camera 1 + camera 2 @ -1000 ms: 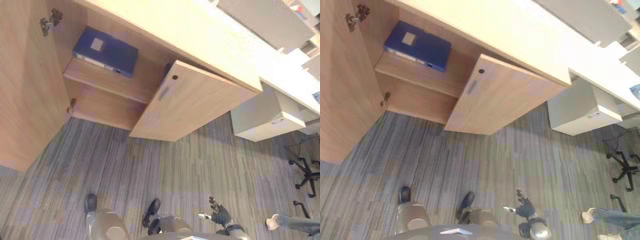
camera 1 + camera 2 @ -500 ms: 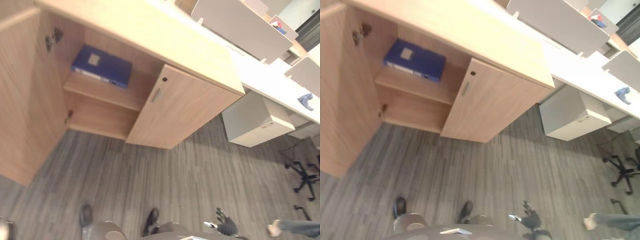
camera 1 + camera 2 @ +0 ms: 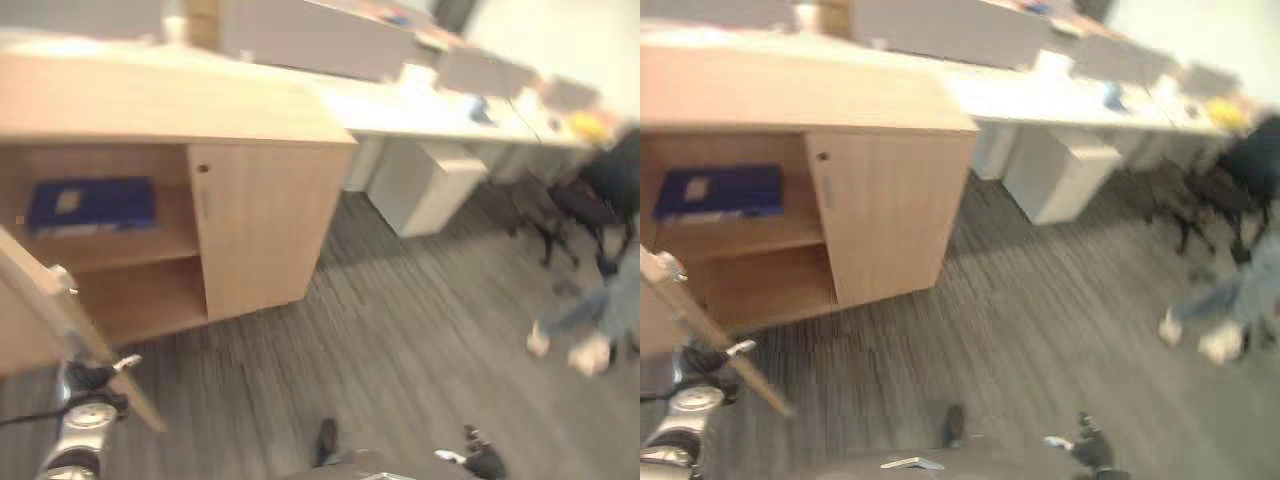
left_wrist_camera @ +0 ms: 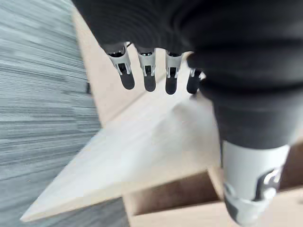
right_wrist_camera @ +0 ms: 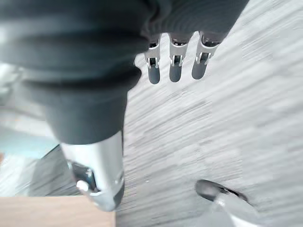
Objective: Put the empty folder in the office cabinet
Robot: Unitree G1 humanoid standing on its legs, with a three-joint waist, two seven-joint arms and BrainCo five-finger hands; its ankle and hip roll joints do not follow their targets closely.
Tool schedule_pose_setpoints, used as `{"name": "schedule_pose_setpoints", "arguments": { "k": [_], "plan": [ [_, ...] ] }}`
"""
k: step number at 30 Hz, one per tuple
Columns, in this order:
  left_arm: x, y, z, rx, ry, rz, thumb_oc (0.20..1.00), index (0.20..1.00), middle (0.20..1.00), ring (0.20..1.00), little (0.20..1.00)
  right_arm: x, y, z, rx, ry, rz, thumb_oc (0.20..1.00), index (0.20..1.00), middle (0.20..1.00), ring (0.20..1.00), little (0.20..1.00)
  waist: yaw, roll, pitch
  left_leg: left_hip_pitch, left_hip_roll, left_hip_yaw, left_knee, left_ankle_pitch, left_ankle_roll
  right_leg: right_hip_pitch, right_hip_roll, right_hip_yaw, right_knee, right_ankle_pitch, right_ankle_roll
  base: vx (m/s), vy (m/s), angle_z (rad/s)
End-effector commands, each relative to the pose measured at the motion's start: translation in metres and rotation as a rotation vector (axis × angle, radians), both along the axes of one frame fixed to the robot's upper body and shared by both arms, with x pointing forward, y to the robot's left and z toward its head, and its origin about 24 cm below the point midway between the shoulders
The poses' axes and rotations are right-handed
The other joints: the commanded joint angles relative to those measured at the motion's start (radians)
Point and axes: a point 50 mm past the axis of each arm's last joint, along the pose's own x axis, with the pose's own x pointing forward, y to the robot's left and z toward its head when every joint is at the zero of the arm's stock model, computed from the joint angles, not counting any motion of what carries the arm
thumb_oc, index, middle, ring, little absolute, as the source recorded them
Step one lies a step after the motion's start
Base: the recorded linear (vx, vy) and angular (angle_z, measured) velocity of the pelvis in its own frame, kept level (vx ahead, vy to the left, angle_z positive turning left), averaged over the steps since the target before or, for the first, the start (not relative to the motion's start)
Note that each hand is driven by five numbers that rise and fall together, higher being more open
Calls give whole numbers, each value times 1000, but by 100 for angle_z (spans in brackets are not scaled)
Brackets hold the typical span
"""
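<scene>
Your robot's left hand (image 4: 151, 78) hung with its fingers (image 4: 127, 75) straight and relaxed, gripping nothing, just beside the pale face of the open cabinet door (image 3: 55, 320), which it appeared to be at or near, though the blur of the head views left contact uncertain. The right hand (image 5: 173, 66) was likewise slack and empty, low over the grey striped carpet (image 3: 400, 330); you could see it at the bottom of the head view (image 3: 485, 460). Beyond the left hand, the blue folder (image 3: 92, 205) lay flat on the upper shelf (image 3: 120, 248) of the office cabinet (image 3: 180, 110), inside the open left compartment, with the right-hand door (image 3: 260, 230) shut. A second before, the head looked steeply down on the cabinet; here the whole picture had swung toward a level view across the room, taking in the long white desk (image 3: 430, 110), a white pedestal unit (image 3: 425, 185) beneath it and a person (image 3: 600, 300) walking at the far right. That swing was the camera's, not the furniture's: the folder rested in the same spot on the shelf throughout. What had come into view was the left arm at the door. For the task, you could judge the placing done, with the open door likely the one thing left to close.
</scene>
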Motion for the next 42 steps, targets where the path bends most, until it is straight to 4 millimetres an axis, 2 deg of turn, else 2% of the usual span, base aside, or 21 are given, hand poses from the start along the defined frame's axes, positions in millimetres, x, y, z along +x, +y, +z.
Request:
{"name": "schedule_pose_setpoints", "arguments": {
  "k": [1, 4, 6, 9, 11, 12, 15, 19, 20, 22, 23, 25, 26, 27, 29, 30, 34, 36, 37, 40, 42],
  "plan": [
    [71, 18, 87, 190, -278, -130, 1000, 1000, 1000, 1000, 1000, 25, -15, 12, -74, -89, 96, 1000, 1000, 1000, 1000, 1000, -50, -15, 28, 57, -5, -49, -137, 131, -84, 104, -67, 41, -145, 251, 58, 52, -8, -4],
    [81, 23, 103, 223, -313, -115, 1000, 1000, 1000, 1000, 1000, 26, -23, 14, -100, -88, 95, 1000, 1000, 1000, 1000, 1000, -54, 0, 27, 55, -2, -50, -140, 136, -86, 103, -65, 38, -146, 248, 58, 30, -7, -33],
    [90, 37, 132, 277, -362, -70, 1000, 1000, 1000, 1000, 1000, 25, -30, 15, -122, -87, 89, 1000, 1000, 1000, 1000, 1000, -57, 18, 24, 57, 1, -53, -144, 140, -91, 103, -63, 35, -147, 242, 57, 56, -5, -17],
    [88, 62, 165, 321, -407, 47, 1000, 1000, 1000, 1000, 1000, 25, -36, 18, -143, -93, 93, 1000, 1000, 1000, 1000, 1000, -58, 33, 18, 61, 4, -54, -148, 143, -96, 107, -60, 29, -149, 239, 58, 48, 0, -5],
    [88, 62, 165, 321, -407, 47, 1000, 1000, 1000, 1000, 1000, 25, -36, 18, -142, -93, 92, 1000, 1000, 1000, 1000, 1000, -58, 33, 18, 61, 4, -54, -148, 143, -96, 108, -60, 29, -149, 239, 58, 6, 0, -3],
    [85, 71, 176, 334, -426, 94, 1000, 1000, 1000, 1000, 1000, 23, -38, 18, -150, -89, 87, 1000, 1000, 1000, 1000, 1000, -55, 38, 16, 65, 3, -57, -149, 142, -97, 111, -60, 26, -149, 240, 59, 33, 7, 5],
    [80, 79, 184, 352, -418, 133, 1000, 1000, 1000, 1000, 1000, 21, -39, 18, -161, -84, 90, 1000, 1000, 1000, 1000, 1000, -44, 45, 14, 67, 4, -64, -151, 142, -97, 122, -62, 20, -151, 240, 60, 28, 5, 8],
    [79, 78, 180, 350, -396, 122, 1000, 1000, 1000, 1000, 1000, 17, -38, 15, -164, -65, 81, 1000, 1000, 1000, 1000, 1000, -25, 49, 17, 69, 0, -82, -152, 141, -93, 139, -70, 8, -149, 235, 61, 4, 17, 15],
    [81, 71, 167, 316, -379, 107, 1000, 1000, 1000, 1000, 1000, 15, -39, 14, -164, -51, 60, 1000, 1000, 1000, 1000, 1000, -17, 52, 21, 65, -3, -99, -150, 144, -91, 146, -75, 3, -145, 236, 61, -8, 14, 10],
    [81, 71, 167, 316, -379, 107, 1000, 1000, 1000, 1000, 1000, 15, -39, 14, -164, -51, 60, 1000, 1000, 1000, 1000, 1000, -17, 52, 21, 65, -3, -100, -150, 144, -91, 147, -75, 2, -145, 236, 61, -14, 1, 12],
    [87, 49, 134, 259, -309, 10, 1000, 1000, 1000, 1000, 1000, 14, -38, 12, -161, -44, 45, 1000, 1000, 1000, 1000, 1000, -12, 58, 31, 55, -4, -125, -150, 152, -86, 154, -85, 9, -127, 246, 64, -27, -16, 30],
    [89, 28, 106, 193, -278, -42, 1000, 1000, 1000, 1000, 1000, 19, -33, 11, -149, -51, 41, 1000, 1000, 1000, 1000, 1000, -16, 66, 40, 37, 1, -144, -149, 164, -82, 138, -92, 61, -94, 240, 64, -64, -46, 82],
    [84, 4, 74, 96, -246, -76, 1000, 1000, 1000, 1000, 1000, 24, -29, 9, -129, -47, 32, 1000, 1000, 1000, 1000, 1000, -14, 86, 52, 20, 19, -171, -144, 167, -81, 133, -85, 159, -80, 207, 62, -70, -46, 95],
    [84, 4, 74, 96, -246, -75, 1000, 1000, 1000, 1000, 1000, 24, -28, 9, -129, -47, 33, 1000, 1000, 1000, 1000, 1000, -14, 84, 47, 15, 17, -170, -146, 171, -81, 126, -87, 162, -79, 209, 62, -57, -51, 57],
    [72, -15, 41, -5, -189, -78, 1000, 1000, 1000, 1000, 1000, 25, -24, 4, -110, -15, 28, 1000, 1000, 1000, 1000, 1000, -3, 97, 43, -8, 33, -207, -139, 179, -83, 128, -80, 248, -73, 170, 55, -8, -93, 53],
    [59, -30, 18, -57, -120, -117, 1000, 1000, 1000, 1000, 1000, 24, -24, 1, -109, 18, 41, 1000, 1000, 1000, 1000, 1000, 16, 108, 35, -25, 41, -246, -129, 187, -87, 144, -69, 275, -77, 121, 44, 16, -165, 61],
    [32, -54, -14, -143, -18, -208, 1000, 1000, 1000, 1000, 1000, 24, -24, -2, -124, 63, 108, 1000, 1000, 1000, 1000, 1000, 49, 131, 30, -38, 74, -282, -119, 211, -106, 172, -45, 235, -83, 67, 24, 3, -163, 35],
    [-3, -72, -41, -226, 101, -273, 1000, 1000, 1000, 1000, 1000, 31, -24, 0, -149, 64, 195, 1000, 1000, 1000, 1000, 1000, 68, 163, 30, -60, 122, -311, -107, 252, -129, 205, -1, 200, -88, 28, -4, -32, -299, 39],
    [-3, -72, -41, -226, 101, -273, 1000, 1000, 1000, 1000, 1000, 31, -24, 0, -149, 65, 196, 1000, 1000, 1000, 1000, 1000, 65, 165, 29, -62, 124, -313, -107, 252, -130, 205, 0, 197, -88, 27, -5, -33, -256, 46],
    [-40, -88, -69, -302, 254, -272, 1000, 1000, 1000, 1000, 1000, 42, -23, 3, -187, 58, 306, 1000, 1000, 1000, 1000, 1000, 79, 193, 33, -83, 163, -328, -83, 284, -150, 239, 44, 168, -106, 0, -33, -39, -202, 32],
    [-63, -106, -86, -340, 382, -309, 1000, 1000, 1000, 1000, 1000, 57, -21, 7, -232, 29, 416, 1000, 1000, 1000, 1000, 1000, 96, 201, 60, -129, 179, -339, -8, 325, -156, 266, 71, 145, -125, -13, -59, -114, -218, 8]
  ]
}}
